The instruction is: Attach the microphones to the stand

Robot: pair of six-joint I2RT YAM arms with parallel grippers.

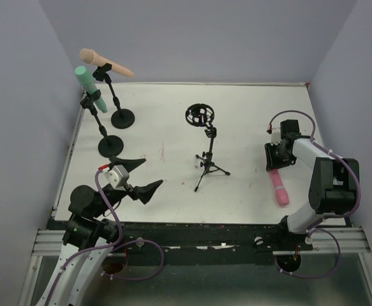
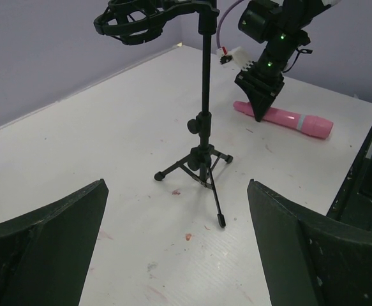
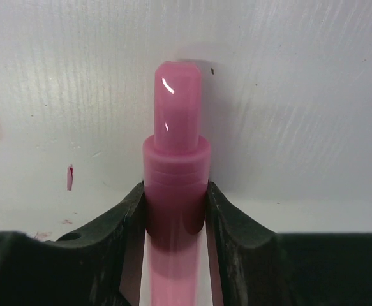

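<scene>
The pink microphone (image 1: 279, 187) lies flat on the white table (image 1: 173, 127) at the right, also seen in the left wrist view (image 2: 288, 119). My right gripper (image 3: 176, 204) reaches down over one end of it, and both fingers press against the pink body (image 3: 176, 166). An empty black tripod stand (image 1: 208, 156) with a ring-shaped holder (image 1: 200, 115) stands mid-table. The peach-tan microphone (image 1: 106, 62) and the mint-teal microphone (image 1: 89, 86) sit clipped in two round-base stands at the far left. My left gripper (image 1: 152, 171) hovers open at the near left, facing the tripod stand (image 2: 203, 121).
The two round stand bases (image 1: 122, 117) (image 1: 110, 146) rest near the table's left edge. Grey walls enclose the table on three sides. The right arm's white link (image 1: 313, 153) runs along the table's right side.
</scene>
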